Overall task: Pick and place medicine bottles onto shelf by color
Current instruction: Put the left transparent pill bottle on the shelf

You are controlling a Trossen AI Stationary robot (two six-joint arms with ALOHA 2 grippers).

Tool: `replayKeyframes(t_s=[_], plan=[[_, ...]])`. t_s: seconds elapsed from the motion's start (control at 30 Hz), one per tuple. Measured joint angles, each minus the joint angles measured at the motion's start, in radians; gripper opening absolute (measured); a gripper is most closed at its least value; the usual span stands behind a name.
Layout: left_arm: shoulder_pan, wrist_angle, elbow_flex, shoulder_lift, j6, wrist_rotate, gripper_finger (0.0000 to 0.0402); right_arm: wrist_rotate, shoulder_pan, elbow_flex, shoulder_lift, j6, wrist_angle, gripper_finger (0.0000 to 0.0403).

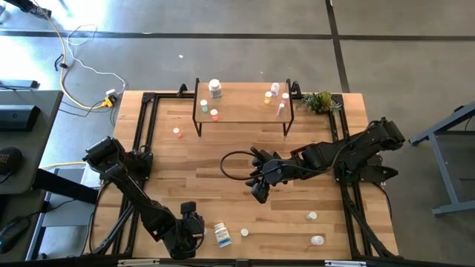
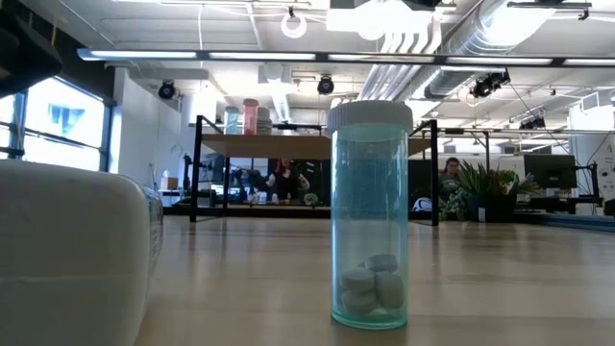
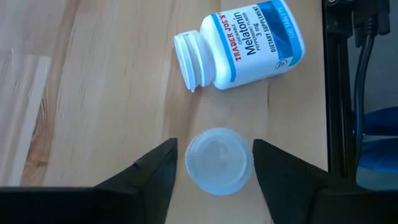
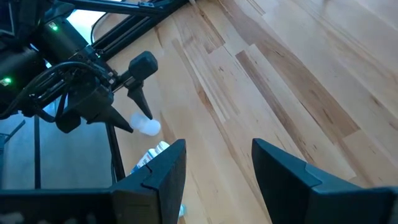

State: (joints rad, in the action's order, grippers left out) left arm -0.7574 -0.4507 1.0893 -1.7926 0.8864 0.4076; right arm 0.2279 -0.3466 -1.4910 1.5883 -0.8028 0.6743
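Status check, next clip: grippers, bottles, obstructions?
Left gripper open, fingers straddling small white-capped bottle. Right gripper open, empty, mid-table. Melatonin bottle lies beside.

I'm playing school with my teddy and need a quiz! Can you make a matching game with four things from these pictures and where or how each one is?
Things:
1. Melatonin bottle
2. small white-capped bottle
3. clear teal bottle
4. plant

Place or state:
A. at the far right corner of the table
B. lying on its side
C. inside the left gripper
D. standing upright, tablets inside

Pairs: 1-B, 2-C, 3-D, 4-A
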Motion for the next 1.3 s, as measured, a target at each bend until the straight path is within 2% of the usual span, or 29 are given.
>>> replayKeyframes(t_s=[0.23, 0.47, 0.63, 0.87, 1.3], plan=[[0.006, 0.002, 0.000, 0.001, 0.001, -0.021, 0.0123, -0.015, 0.000, 0.000, 0.000, -0.008, 0.002, 0.0174], [0.035, -0.007, 0.001, 0.013, 0.001, -0.053, 0.0124, -0.051, -0.001, 0.000, 0.000, -0.031, 0.002, 0.0174], [0.083, -0.095, 0.001, 0.068, -0.013, -0.067, 0.0137, -0.051, -0.001, 0.000, -0.008, -0.034, 0.000, 0.0174], [0.185, -0.157, 0.001, 0.197, -0.139, -0.065, 0.0130, -0.013, -0.003, -0.001, -0.045, -0.034, -0.004, 0.0174], [0.456, -0.165, 0.001, 0.441, -0.414, -0.061, 0.0132, 0.115, 0.002, -0.001, -0.100, -0.034, -0.008, 0.0174]])
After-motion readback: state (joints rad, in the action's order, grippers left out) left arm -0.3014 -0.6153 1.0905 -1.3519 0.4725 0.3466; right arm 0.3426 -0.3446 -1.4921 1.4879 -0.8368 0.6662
